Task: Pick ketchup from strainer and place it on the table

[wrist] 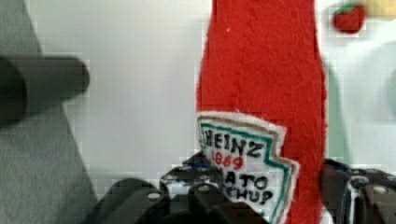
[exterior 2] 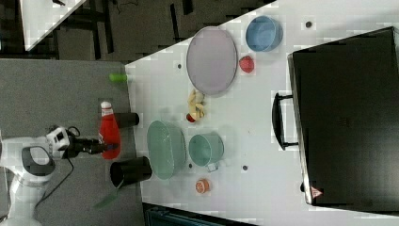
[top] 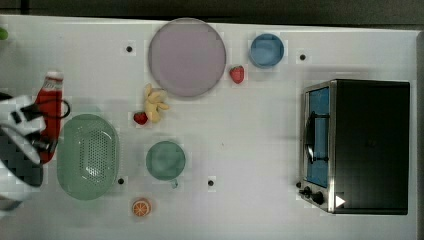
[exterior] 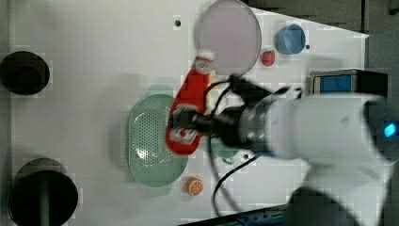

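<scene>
Ketchup point(wrist: 261, 70) label point(wrist: 243, 163): "HEINZ", "1869" (lower words partly hidden).

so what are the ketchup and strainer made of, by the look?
Ketchup: looks like soft red felt or plush, with a fuzzy nap and a stitched fabric label, so probably a stuffed toy rather than a plastic bottle. Strainer: looks like light green moulded plastic, matte, with a perforated bottom.

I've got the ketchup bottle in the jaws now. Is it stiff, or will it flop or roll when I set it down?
The ketchup bottle looks like fuzzy stitched felt with a sewn-on label, so it is probably soft and light, and may squash a little. The gripper holds it near its base, yet it stays straight, so it seems firmly stuffed. Laid on the table, the felt should resist rolling.
</scene>
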